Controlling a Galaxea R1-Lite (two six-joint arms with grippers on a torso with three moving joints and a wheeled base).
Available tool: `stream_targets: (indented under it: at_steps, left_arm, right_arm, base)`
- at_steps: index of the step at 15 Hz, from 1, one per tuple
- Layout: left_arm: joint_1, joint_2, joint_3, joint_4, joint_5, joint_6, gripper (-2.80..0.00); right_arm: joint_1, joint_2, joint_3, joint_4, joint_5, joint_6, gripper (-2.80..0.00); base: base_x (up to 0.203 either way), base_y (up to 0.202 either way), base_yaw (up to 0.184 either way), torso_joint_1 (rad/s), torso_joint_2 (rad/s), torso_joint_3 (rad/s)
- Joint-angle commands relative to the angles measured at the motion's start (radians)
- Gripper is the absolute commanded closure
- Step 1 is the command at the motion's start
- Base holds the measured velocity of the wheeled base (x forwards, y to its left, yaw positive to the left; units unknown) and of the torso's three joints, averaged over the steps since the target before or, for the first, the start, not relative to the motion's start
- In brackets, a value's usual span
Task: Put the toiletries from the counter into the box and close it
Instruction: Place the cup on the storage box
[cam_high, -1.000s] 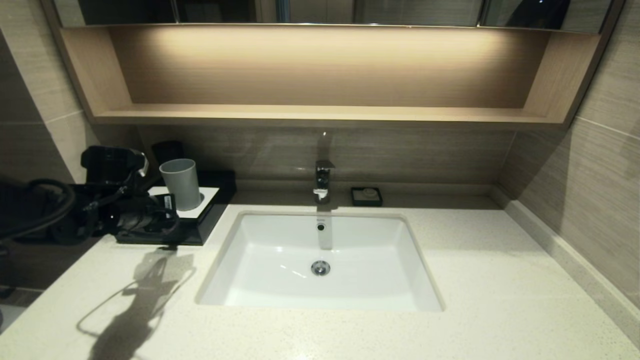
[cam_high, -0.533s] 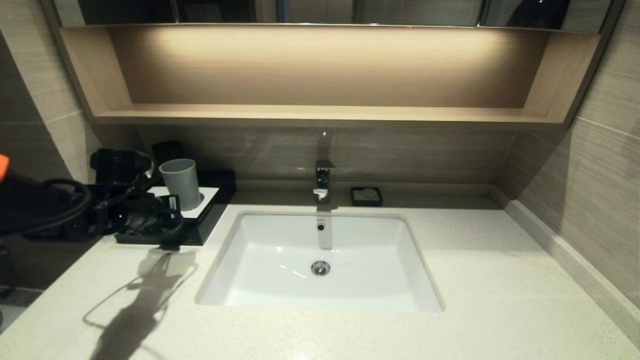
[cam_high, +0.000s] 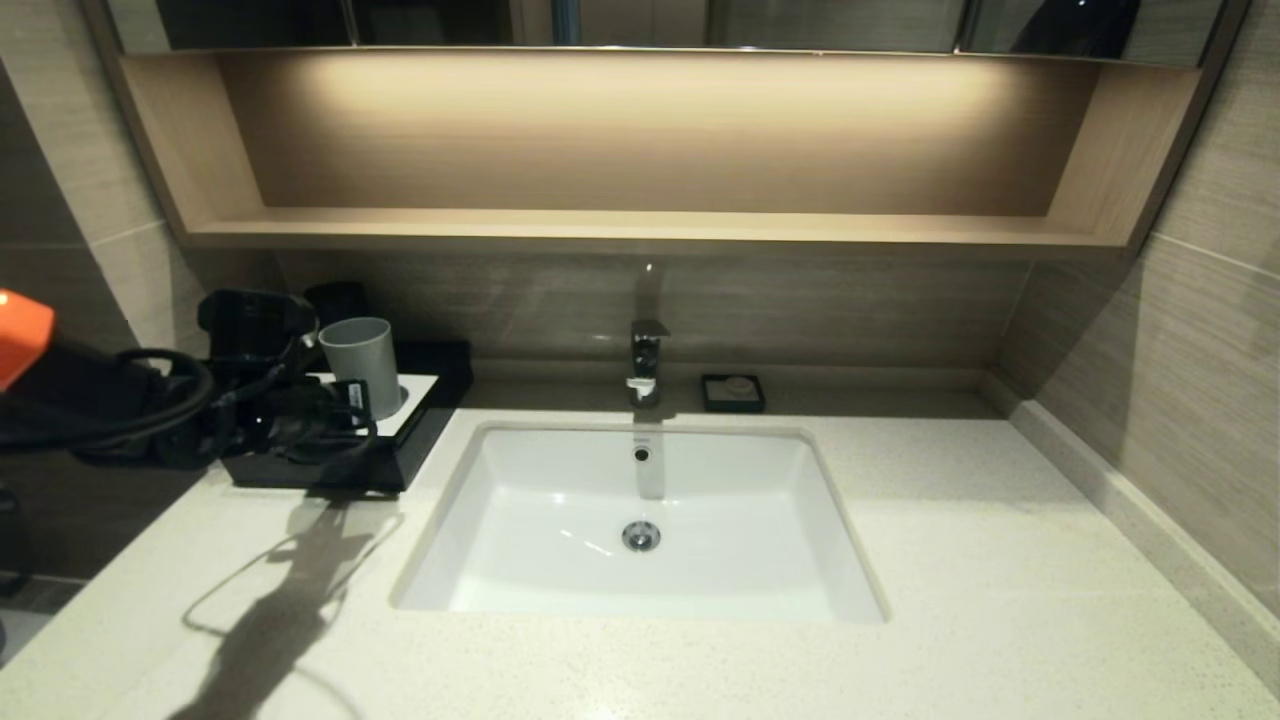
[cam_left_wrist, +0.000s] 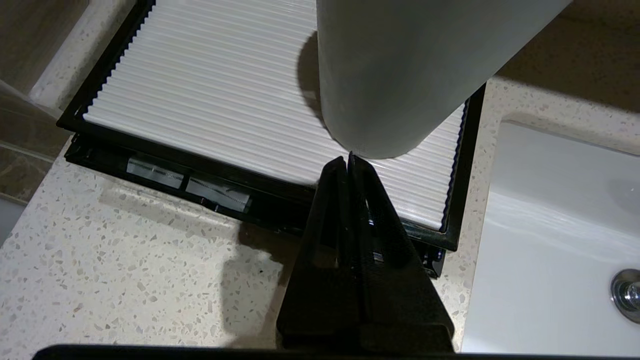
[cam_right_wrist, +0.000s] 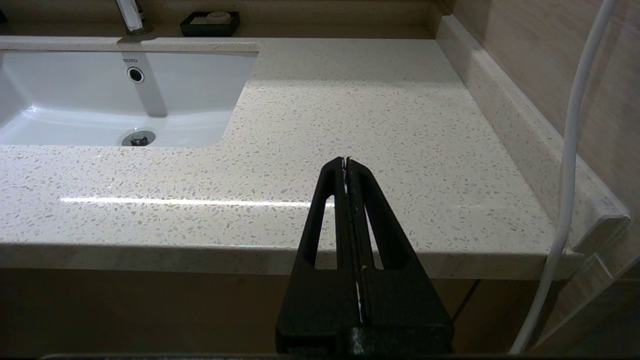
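The black box (cam_high: 412, 452) with its white ribbed top (cam_left_wrist: 210, 90) sits at the counter's (cam_high: 1000, 560) back left, lid down. A grey cup (cam_high: 360, 365) stands on that top. My left gripper (cam_left_wrist: 347, 157) is shut and empty, its tips just in front of the cup's (cam_left_wrist: 400, 75) base, above the box's front edge. Two pale translucent sachets (cam_left_wrist: 154, 172) (cam_left_wrist: 217, 195) show in the slot under the lid's front. My right gripper (cam_right_wrist: 346, 159) hangs shut and empty in front of the counter's right front edge.
A white sink (cam_high: 640, 520) fills the counter's middle, with a faucet (cam_high: 647, 360) behind it and a small black soap dish (cam_high: 733, 392) to the faucet's right. A wooden shelf (cam_high: 640, 230) runs along the wall above. A white cable (cam_right_wrist: 570, 150) hangs by the right wall.
My left arm has slid to the right along the box's front, closer to the cup. Its fingers stayed shut. Box and cup have not moved.
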Motion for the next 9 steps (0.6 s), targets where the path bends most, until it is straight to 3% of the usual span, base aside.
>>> stream_targets:
  at_steps: [1,9]
  left_arm:
    - [-0.001,0.023,-0.019,-0.001,0.002,0.0,0.0]
    - [0.0,0.081,-0.08,-0.002,0.004,0.001,0.0]
  right_arm:
    - [0.0,0.0,0.001,0.0,0.0,0.0,0.0]
    - [0.0,-0.001,0.0,0.0,0.0,0.0,0.0]
  base:
    - [0.0,0.0,0.0,0.0,0.0,0.0]
    - [0.0,0.0,0.0,0.0,0.0,0.0]
